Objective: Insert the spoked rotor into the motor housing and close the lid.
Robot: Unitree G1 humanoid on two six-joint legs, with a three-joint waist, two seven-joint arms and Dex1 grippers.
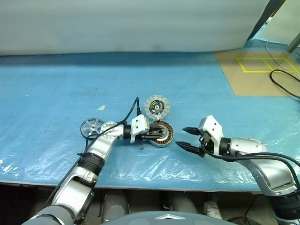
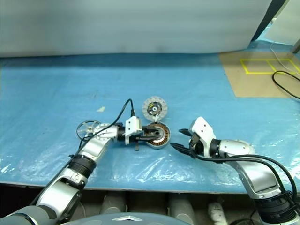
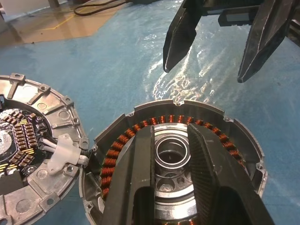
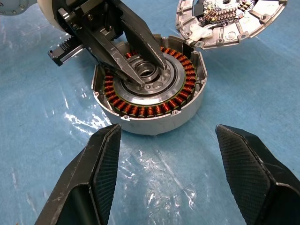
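Nearby, motor housing (image 4: 149, 89) beside lid (image 4: 229, 21).

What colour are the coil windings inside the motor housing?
Copper-orange, ringing the inside of the silver-grey motor housing; the right wrist view shows them best.

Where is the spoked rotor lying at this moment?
In the left eye view, the spoked rotor lies flat on the blue sheet, on the robot's left, behind the left forearm and left of the motor housing.

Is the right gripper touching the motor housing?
Apart. The right wrist view shows blue table cover between the open right gripper and the motor housing; the left eye view shows the same gap.
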